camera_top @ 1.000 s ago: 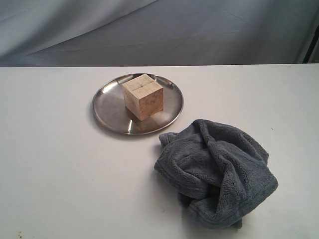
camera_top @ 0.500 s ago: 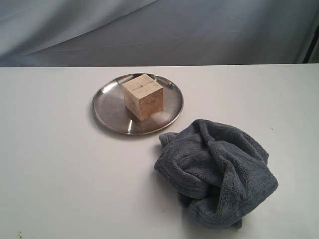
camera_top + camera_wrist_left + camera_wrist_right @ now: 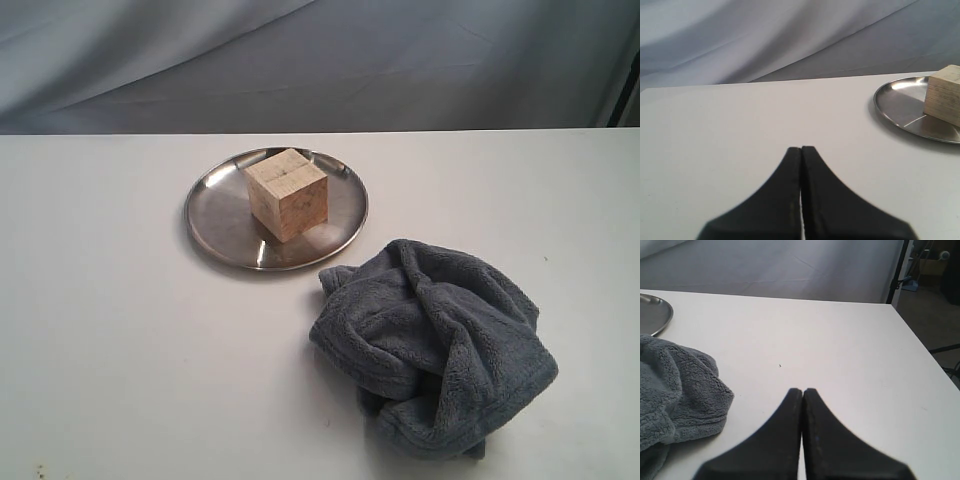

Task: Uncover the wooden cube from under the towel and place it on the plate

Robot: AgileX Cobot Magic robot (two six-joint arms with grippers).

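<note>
Note: cube (image 3: 287, 193) sits uncovered on plate (image 3: 215, 218). The towel (image 3: 435, 350) lies bunched on the bench (image 3: 120, 350) just beside the plate's rim, not over it. Your left hand (image 3: 801, 150) and right hand (image 3: 803, 391) are both pressed closed, empty, clear of everything. Judged complete; nothing left for you.

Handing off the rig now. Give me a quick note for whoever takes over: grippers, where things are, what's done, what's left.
Left gripper: shut, empty, over the table, clear of the plate.
Right gripper: shut, empty, beside the towel.
Cube: uncovered, sitting on the plate.
Towel: bunched on the table next to the plate.
Done: cube uncovered and placed.
Left: nothing that shows.
</note>
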